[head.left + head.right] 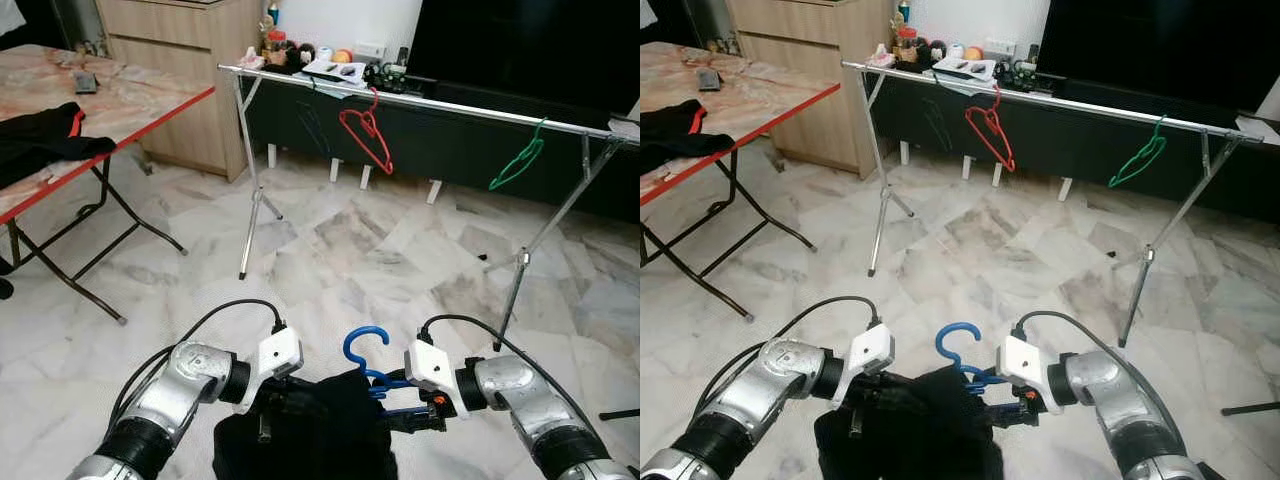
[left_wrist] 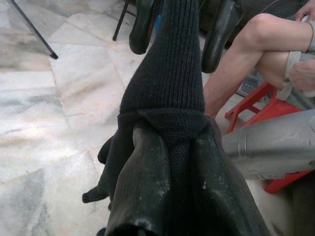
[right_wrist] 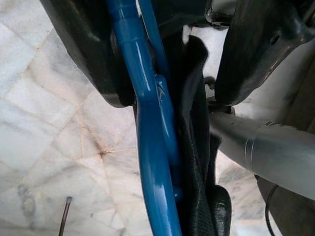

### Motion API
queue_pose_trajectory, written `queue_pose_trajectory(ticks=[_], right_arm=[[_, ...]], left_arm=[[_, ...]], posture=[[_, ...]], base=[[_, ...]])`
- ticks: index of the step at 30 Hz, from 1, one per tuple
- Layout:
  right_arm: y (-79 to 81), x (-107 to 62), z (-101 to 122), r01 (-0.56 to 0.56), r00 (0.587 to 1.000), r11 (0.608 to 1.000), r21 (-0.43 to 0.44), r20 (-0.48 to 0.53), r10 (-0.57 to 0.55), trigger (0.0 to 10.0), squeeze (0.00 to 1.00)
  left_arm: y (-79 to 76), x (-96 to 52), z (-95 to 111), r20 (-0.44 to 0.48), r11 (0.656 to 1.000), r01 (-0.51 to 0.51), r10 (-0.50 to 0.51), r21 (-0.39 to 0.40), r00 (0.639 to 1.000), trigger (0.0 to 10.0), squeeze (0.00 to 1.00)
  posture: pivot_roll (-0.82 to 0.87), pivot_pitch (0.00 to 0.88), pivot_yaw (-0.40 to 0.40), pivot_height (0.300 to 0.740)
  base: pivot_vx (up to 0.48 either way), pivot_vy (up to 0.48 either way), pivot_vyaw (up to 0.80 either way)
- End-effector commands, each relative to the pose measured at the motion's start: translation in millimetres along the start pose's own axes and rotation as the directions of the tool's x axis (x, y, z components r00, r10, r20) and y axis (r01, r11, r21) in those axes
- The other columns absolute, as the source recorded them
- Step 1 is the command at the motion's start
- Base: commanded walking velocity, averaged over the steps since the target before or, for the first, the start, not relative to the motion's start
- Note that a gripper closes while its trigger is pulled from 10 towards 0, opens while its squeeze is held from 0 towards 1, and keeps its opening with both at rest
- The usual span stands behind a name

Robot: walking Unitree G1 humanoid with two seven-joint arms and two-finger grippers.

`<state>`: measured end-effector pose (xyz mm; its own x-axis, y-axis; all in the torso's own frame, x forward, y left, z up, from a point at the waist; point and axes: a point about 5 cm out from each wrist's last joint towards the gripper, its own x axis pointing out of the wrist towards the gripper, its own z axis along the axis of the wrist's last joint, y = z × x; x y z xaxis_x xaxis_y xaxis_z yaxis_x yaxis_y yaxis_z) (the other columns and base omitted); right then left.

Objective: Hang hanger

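Arms bent inward, left gripper [image 2: 172, 34] clamping black garment [image 1: 320, 425], right gripper [image 3: 162, 73] open around blue hanger [image 1: 365, 350].

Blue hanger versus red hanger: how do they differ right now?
The blue hanger is low between the right gripper and left gripper, while the red hanger hangs on the rail. The blue one carries a black garment; the red one is bare. The blue hook points up, free of any support; the red hook is over the rail. Both look like plastic hangers with curved hooks.
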<state>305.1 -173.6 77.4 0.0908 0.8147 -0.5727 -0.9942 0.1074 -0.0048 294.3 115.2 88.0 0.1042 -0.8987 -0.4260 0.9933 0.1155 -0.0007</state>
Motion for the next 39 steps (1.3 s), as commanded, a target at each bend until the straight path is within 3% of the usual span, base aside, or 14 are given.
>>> queue_pose_trajectory(ticks=[1,5,13,17,23,24,25,27,28,29,30,37,38,39], right_arm=[[-2.7,-8.6,0,-0.011,0.999,1.0,-0.022,-0.05,0.01,10.0,0.0],[-4.2,-12.4,1,-0.038,0.994,0.998,-0.058,-0.101,0.032,10.0,0.0],[-6.5,-7.0,5,-0.035,0.994,0.996,-0.083,-0.102,0.027,10.0,0.0],[-4.3,4.1,9,-0.022,1.0,0.997,-0.076,-0.018,0.021,10.0,0.0],[-0.6,12.1,4,-0.043,0.997,0.993,-0.108,-0.071,0.035,9.9,0.0],[-0.4,12.6,4,-0.045,0.996,0.993,-0.11,-0.078,0.036,8.6,0.0],[-0.1,13.1,3,-0.05,0.995,0.992,-0.114,-0.087,0.04,5.2,0.0],[0.6,13.0,0,-0.065,0.991,0.99,-0.122,-0.122,0.05,4.0,0.0],[1.4,12.6,-1,-0.074,0.989,0.989,-0.124,-0.135,0.057,7.4,0.0],[2.0,12.4,-3,-0.079,0.988,0.989,-0.129,-0.145,0.06,9.4,0.0],[2.0,12.0,-5,-0.071,0.985,0.988,-0.139,-0.168,0.047,10.0,0.0],[1.1,16.6,-6,-0.028,0.987,0.987,-0.156,-0.159,0.003,10.0,0.0],[1.5,18.2,-5,-0.028,0.988,0.986,-0.162,-0.157,0.002,4.7,0.0],[1.4,18.8,-5,-0.026,0.988,0.986,-0.165,-0.156,-0.001,4.7,0.0]], left_arm=[[0.7,-2.3,-3,-0.061,0.998,0.004,0.0,0.06,0.998,10.0,0.0],[1.0,-4.9,-11,-0.145,0.995,0.006,0.009,0.102,0.989,10.0,0.0],[0.5,-5.3,-12,-0.154,0.994,0.01,0.007,0.112,0.988,10.0,0.0],[2.0,-4.6,-12,-0.171,0.992,0.006,0.016,0.125,0.985,10.0,0.0],[3.9,-1.8,-4,-0.166,0.989,0.018,0.007,0.15,0.986,10.0,0.0],[4.0,-1.6,-4,-0.167,0.988,0.019,0.006,0.152,0.986,10.0,0.0],[4.2,-1.3,-4,-0.168,0.988,0.02,0.006,0.154,0.986,10.0,0.0],[4.2,-1.0,-4,-0.169,0.987,0.023,0.004,0.156,0.986,10.0,0.0],[4.0,-0.9,-4,-0.17,0.987,0.024,0.003,0.157,0.985,10.0,0.0],[3.9,-0.7,-4,-0.171,0.987,0.024,0.003,0.157,0.985,10.0,0.0],[3.8,-0.6,-4,-0.174,0.986,0.027,0.002,0.163,0.985,10.0,0.0],[3.9,0.6,4,-0.159,0.982,0.031,-0.001,0.186,0.987,10.0,0.0],[4.2,0.9,5,-0.156,0.981,0.032,-0.002,0.189,0.988,10.0,0.0],[4.4,1.1,6,-0.155,0.981,0.032,-0.002,0.19,0.988,10.0,0.0]], posture=[[0.06,0.05,-0.074,0.74],[0.06,0.048,-0.074,0.74],[0.06,0.037,-0.075,0.74],[0.06,0.031,-0.073,0.74],[0.07,0.025,-0.076,0.74],[0.07,0.024,-0.077,0.74],[0.07,0.024,-0.077,0.74],[0.07,0.024,-0.077,0.74],[0.07,0.023,-0.078,0.74],[0.07,0.023,-0.078,0.74],[0.07,0.024,-0.079,0.74],[0.07,0.027,-0.08,0.74],[0.07,0.028,-0.081,0.74],[0.07,0.028,-0.081,0.74]], base=[[0.0,0.0,0.0],[0.0,0.0,0.0],[0.0,0.0,0.0],[0.0,0.0,0.0],[0.0,0.0,0.0],[0.0,0.0,0.0],[0.0,0.0,0.0],[0.0,0.0,0.0],[0.0,0.0,0.0],[0.0,0.0,0.0],[0.0,0.0,0.0],[0.0,0.0,0.0],[0.0,0.0,0.0],[0.0,0.0,0.0]])
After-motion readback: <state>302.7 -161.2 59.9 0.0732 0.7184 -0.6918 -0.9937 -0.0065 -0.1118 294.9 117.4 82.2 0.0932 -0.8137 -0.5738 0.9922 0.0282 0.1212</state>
